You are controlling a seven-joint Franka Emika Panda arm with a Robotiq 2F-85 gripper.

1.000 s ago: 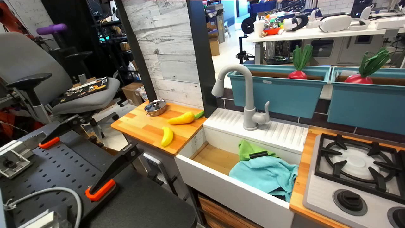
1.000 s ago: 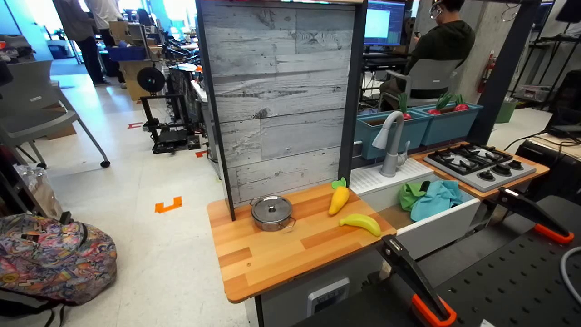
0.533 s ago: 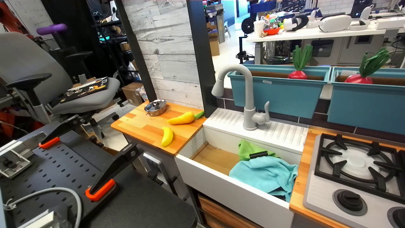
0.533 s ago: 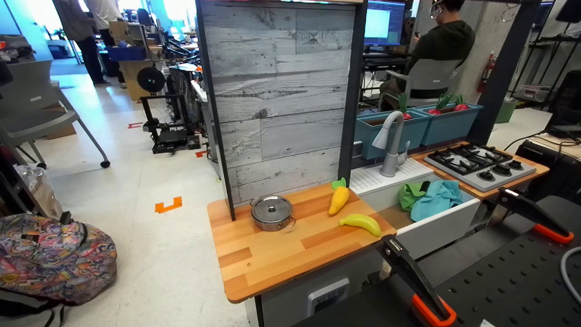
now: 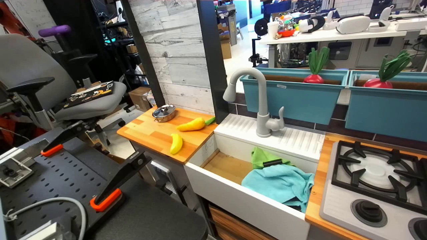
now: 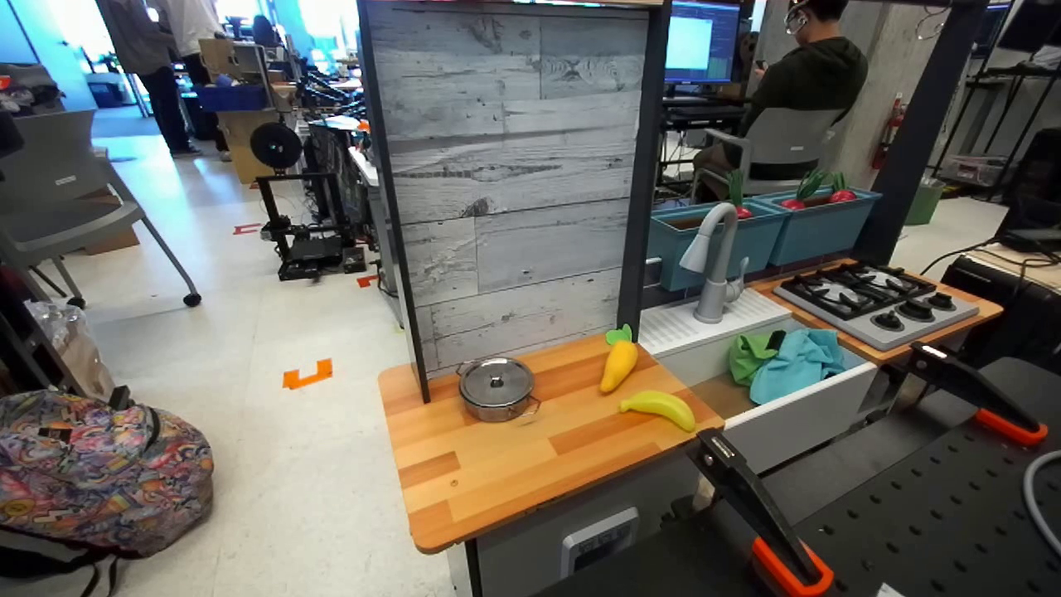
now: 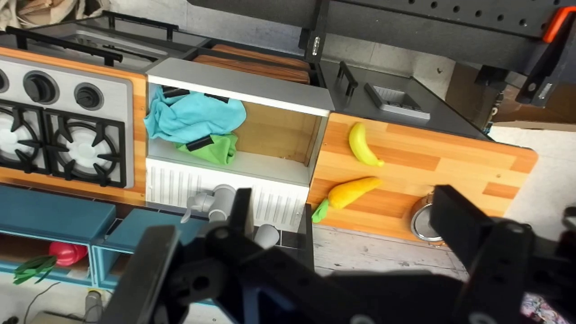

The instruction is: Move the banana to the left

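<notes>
Banana [image 7: 362, 145] on the tabletop [image 7: 463, 173], well apart from the end effector [image 7: 337, 207] and seen out past its fingertips [image 7: 452, 204], with the yellow carrot [image 7: 353, 192] lying nearer! The fingers are spread wide, nothing pinched between them. By that smooth look a light, stiff toy is suggested, hard to bruise but possibly slippery, so it is best taken squarely across the plump middle. Now the count: one banana, one carrot, one pot [image 7: 424, 222] partly hidden by a finger, one blue towel [image 7: 198, 118] and one green towel [image 7: 219, 149] beyond the opposite finger, one tap [image 7: 222, 199].
</notes>
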